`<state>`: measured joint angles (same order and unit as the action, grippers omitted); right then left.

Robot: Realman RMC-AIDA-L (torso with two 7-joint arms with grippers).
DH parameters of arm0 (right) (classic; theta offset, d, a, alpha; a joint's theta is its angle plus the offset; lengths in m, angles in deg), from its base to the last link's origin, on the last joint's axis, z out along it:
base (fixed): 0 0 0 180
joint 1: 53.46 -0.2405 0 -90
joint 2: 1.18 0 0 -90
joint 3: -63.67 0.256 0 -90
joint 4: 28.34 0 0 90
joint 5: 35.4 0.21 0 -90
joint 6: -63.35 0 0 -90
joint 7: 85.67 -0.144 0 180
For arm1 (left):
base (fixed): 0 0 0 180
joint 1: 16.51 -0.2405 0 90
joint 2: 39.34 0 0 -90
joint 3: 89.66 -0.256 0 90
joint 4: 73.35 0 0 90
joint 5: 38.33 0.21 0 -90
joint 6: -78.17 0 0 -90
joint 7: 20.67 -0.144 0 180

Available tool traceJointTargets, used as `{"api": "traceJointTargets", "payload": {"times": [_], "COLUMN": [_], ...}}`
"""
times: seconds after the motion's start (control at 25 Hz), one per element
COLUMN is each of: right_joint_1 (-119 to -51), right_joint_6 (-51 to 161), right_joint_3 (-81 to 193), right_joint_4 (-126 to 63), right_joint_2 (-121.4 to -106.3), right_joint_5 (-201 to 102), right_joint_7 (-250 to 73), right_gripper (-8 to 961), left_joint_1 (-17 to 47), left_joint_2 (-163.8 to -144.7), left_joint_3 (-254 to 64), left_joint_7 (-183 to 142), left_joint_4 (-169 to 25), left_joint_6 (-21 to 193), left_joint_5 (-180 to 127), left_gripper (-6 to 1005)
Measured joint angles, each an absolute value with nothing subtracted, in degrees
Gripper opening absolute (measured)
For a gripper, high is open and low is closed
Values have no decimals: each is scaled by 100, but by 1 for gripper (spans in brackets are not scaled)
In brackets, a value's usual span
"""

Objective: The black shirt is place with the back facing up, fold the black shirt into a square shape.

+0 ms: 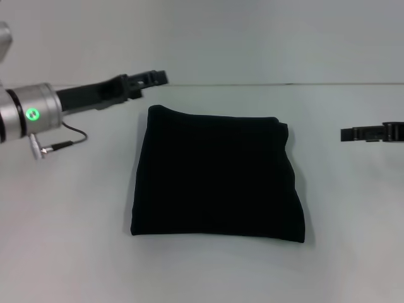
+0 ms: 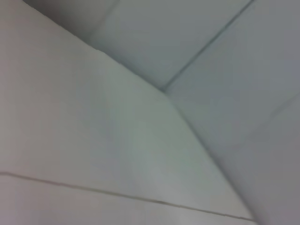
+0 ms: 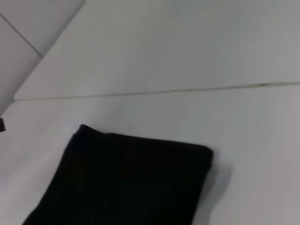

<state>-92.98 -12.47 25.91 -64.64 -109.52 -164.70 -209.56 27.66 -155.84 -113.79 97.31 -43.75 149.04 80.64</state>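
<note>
We find the black shirt [image 1: 218, 177] [image 3: 131, 180] folded into a rough square, flat at mid-table [image 1: 69, 252]. Left gripper [image 1: 154, 77] hovers beyond its far left corner, right gripper [image 1: 353, 134] well off its right edge; finger state of either: cannot tell

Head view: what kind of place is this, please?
Probably a robot test bench in a lab, not a home. A bare white table meets a plain pale wall. Only the folded black shirt lies on it, with the left claw and right claw beside it.
</note>
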Motion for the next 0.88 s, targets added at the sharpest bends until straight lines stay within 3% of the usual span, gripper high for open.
{"api": "traceJointTargets", "payload": {"times": [0.24,0.52,0.72,0.88], "right_joint_1": [-9339,-9435,-9721,-9915], "right_joint_6": [-1114,-1087,-794,-498], "right_joint_3": [2632,2626,2561,2226], "right_joint_4": [-6490,-6464,-6463,-6480], "right_joint_2": [-11104,-11340,-11615,-11686], "right_joint_5": [-16087,-14792,-14676,-14702], "right_joint_7": [-20571,-18619,-17547,-17358], "right_gripper": [924,924,924,923], "left_joint_1": [2788,2795,2744,2690], "left_joint_2": [-15473,-15439,-15568,-15805], "left_joint_3": [-11391,-11569,-11884,-11910], "left_joint_7": [9483,7628,6741,6299], "left_joint_4": [-4039,-3543,-3233,-2925], "left_joint_6": [14646,15116,15048,15033], "left_joint_5": [8440,8481,8448,8430], "left_gripper": [942,940,938,936]}}
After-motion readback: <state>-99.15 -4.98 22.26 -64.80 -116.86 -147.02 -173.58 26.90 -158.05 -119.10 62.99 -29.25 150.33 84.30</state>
